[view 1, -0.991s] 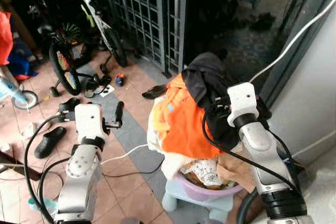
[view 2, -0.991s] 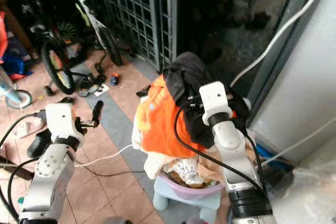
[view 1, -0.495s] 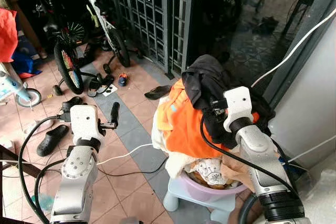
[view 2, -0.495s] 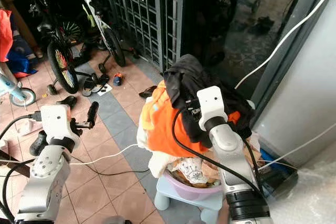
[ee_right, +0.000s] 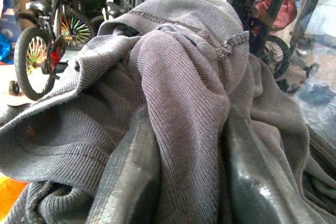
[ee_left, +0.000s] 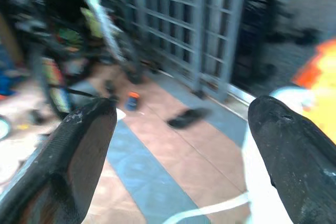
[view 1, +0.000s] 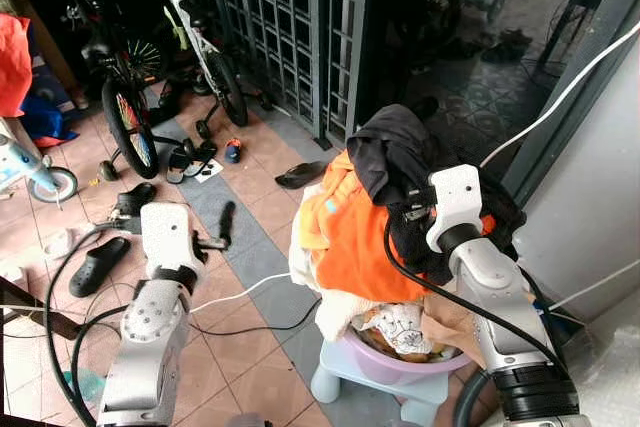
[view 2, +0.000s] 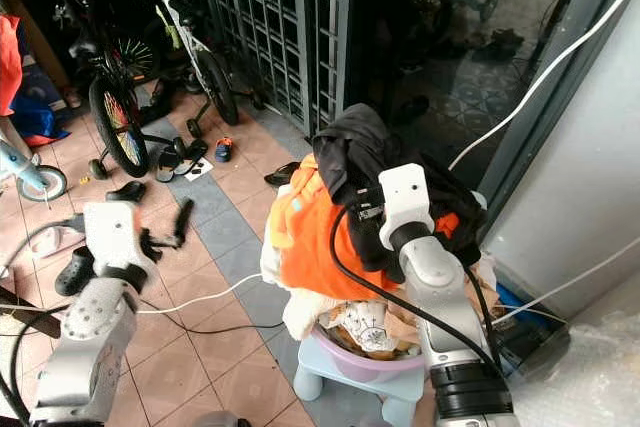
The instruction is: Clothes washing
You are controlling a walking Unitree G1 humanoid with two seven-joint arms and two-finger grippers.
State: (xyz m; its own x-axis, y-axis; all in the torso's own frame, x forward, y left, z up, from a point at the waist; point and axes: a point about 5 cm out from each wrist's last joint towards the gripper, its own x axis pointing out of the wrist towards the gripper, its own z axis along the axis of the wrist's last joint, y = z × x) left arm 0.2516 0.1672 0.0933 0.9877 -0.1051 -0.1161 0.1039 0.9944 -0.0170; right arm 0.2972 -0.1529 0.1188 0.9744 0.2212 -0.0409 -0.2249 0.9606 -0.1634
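Clothes heap [view 1: 365,237] in purple basin [view 1: 390,359]

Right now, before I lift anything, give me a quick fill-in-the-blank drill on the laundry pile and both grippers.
1. The right gripper is pinching the ____ garment on top of the pile.
2. Beneath it lies a bright ____ garment.
3. The pile sits in a ____ basin.
4. The left gripper has its fingers ____.

Missing words: dark grey; orange; purple; open
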